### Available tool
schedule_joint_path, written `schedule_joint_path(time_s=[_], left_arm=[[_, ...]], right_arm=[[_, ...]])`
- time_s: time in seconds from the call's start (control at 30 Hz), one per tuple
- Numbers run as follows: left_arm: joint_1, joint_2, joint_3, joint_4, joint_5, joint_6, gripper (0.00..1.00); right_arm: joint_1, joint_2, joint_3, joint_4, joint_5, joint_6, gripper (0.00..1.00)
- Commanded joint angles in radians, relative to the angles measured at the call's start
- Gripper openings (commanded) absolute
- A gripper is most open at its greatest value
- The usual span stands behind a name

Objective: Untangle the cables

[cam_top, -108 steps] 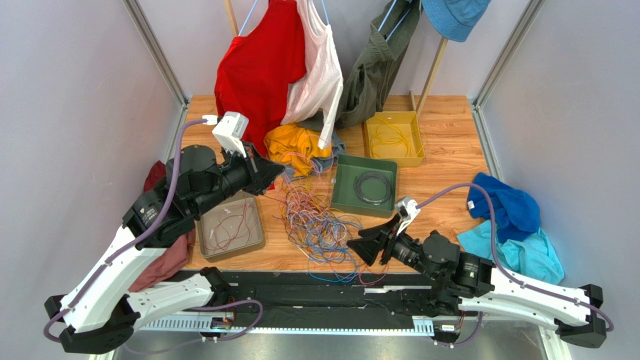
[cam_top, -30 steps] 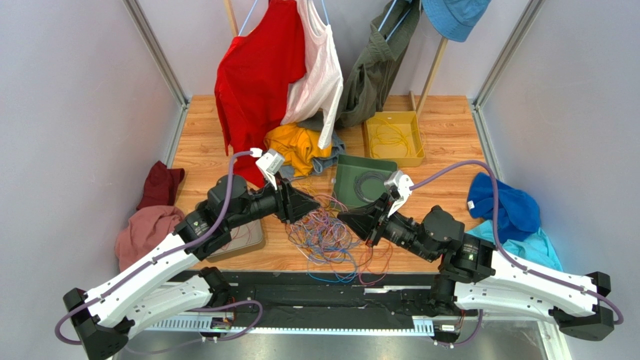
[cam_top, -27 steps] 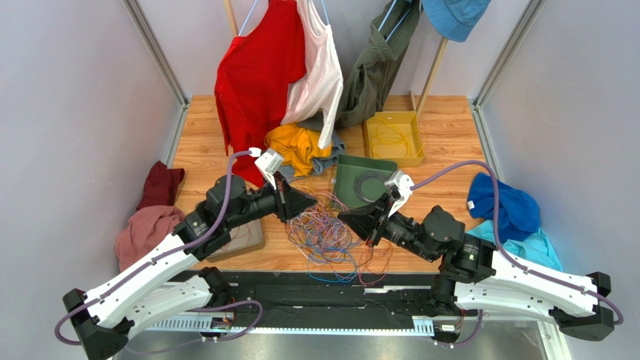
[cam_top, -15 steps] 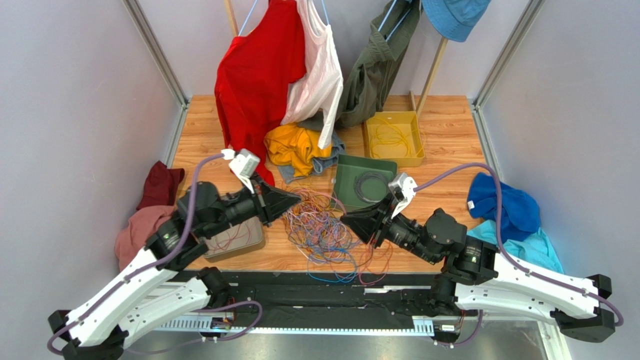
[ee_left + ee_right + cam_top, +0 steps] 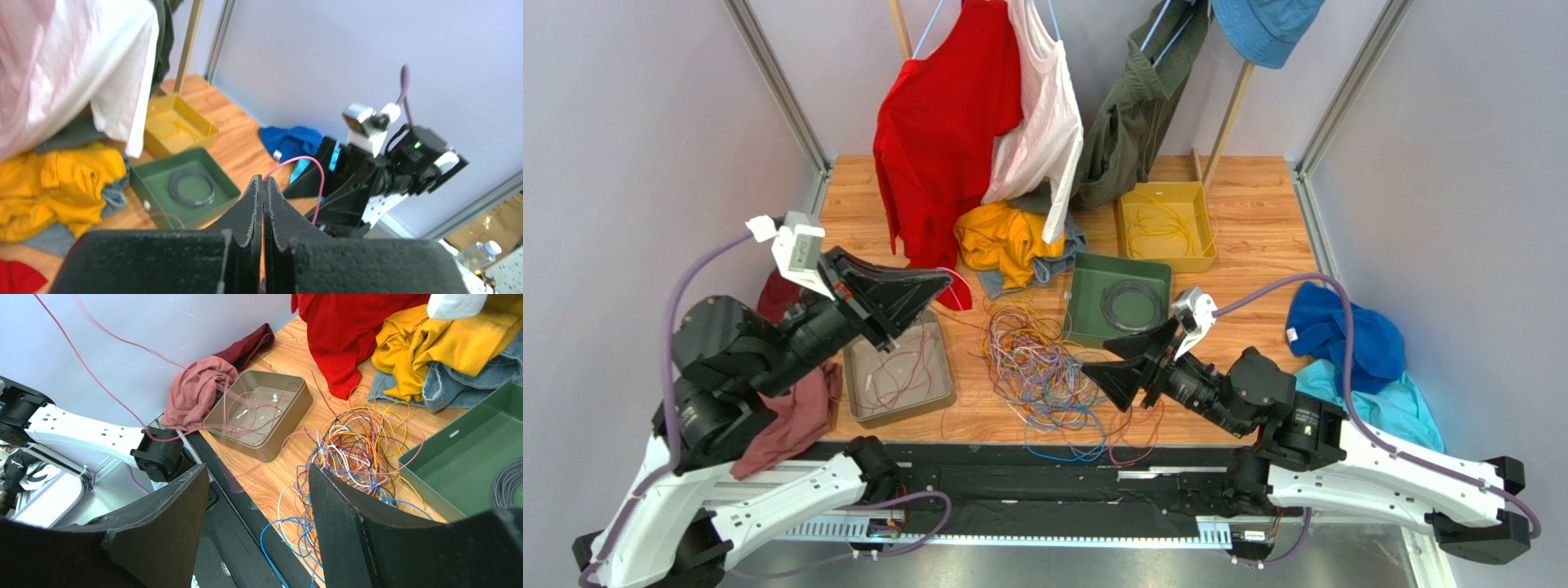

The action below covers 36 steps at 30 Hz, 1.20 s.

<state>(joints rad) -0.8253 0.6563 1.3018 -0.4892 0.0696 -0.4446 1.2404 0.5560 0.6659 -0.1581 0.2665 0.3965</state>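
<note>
pink cable (image 5: 301, 158) lower end hidden behind fingers (image 5: 250, 211), green tray (image 5: 472, 459) cut off at right edge

**Arm Exterior**

Left arm (image 5: 768, 490) and right arm (image 5: 1382, 472): white moulded links, black cylindrical joint housings (image 5: 725, 349). A lilac hose (image 5: 673, 325) runs outside each arm to a white wrist camera (image 5: 799, 239). Left gripper (image 5: 946, 279) and right gripper (image 5: 1097, 371) carry matte black wedge-shaped fingers (image 5: 159, 539). A green indicator lamp (image 5: 415, 146) shows on the right arm.

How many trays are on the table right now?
3. A tan tray at the near left, a green tray in the centre beside the cable pile, a yellow tray at the back right. Clothes might hide more.
</note>
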Motion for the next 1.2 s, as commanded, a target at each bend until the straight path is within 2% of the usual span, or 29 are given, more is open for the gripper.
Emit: schedule_joint_path(time_s=[0.0, 0.27, 0.47, 0.6, 0.63, 0.73, 0.83, 0.93, 0.97, 1.17], left_arm=[[-0.003, 0.080, 0.146, -0.054, 0.009, 0.049, 0.00], [-0.003, 0.206, 0.434, -0.091, 0.015, 0.084, 0.00], [-0.003, 0.252, 0.591, -0.175, -0.068, 0.135, 0.00], [-0.003, 0.250, 0.565, -0.282, -0.284, 0.170, 0.00], [-0.003, 0.238, 0.527, -0.317, -0.379, 0.179, 0.00], [-0.003, 0.191, 0.432, -0.330, -0.516, 0.178, 0.00], [-0.003, 0.158, 0.384, -0.289, -0.492, 0.156, 0.00], [-0.003, 0.193, 0.437, -0.288, -0.426, 0.129, 0.00], [-0.003, 0.210, 0.461, -0.295, -0.404, 0.121, 0.00], [-0.003, 0.324, 0.617, -0.275, -0.265, 0.093, 0.00]], right_arm=[[-0.001, 0.044, 0.053, 0.098, -0.084, -0.004, 0.65], [-0.001, 0.142, 0.063, 0.181, -0.188, 0.007, 0.65], [-0.001, 0.110, 0.000, 0.161, -0.155, 0.025, 0.64], [-0.001, 0.018, -0.052, 0.074, -0.079, 0.034, 0.63], [-0.001, -0.004, -0.066, 0.060, -0.066, 0.038, 0.63], [-0.001, -0.070, -0.115, 0.020, -0.041, 0.047, 0.63], [0.001, -0.097, -0.170, 0.054, -0.053, 0.067, 0.63], [-0.001, -0.048, -0.212, 0.149, -0.114, 0.084, 0.64], [-0.001, 0.003, -0.218, 0.235, -0.154, 0.087, 0.64], [0.019, 0.279, -0.229, 0.474, -0.292, 0.122, 0.64]])
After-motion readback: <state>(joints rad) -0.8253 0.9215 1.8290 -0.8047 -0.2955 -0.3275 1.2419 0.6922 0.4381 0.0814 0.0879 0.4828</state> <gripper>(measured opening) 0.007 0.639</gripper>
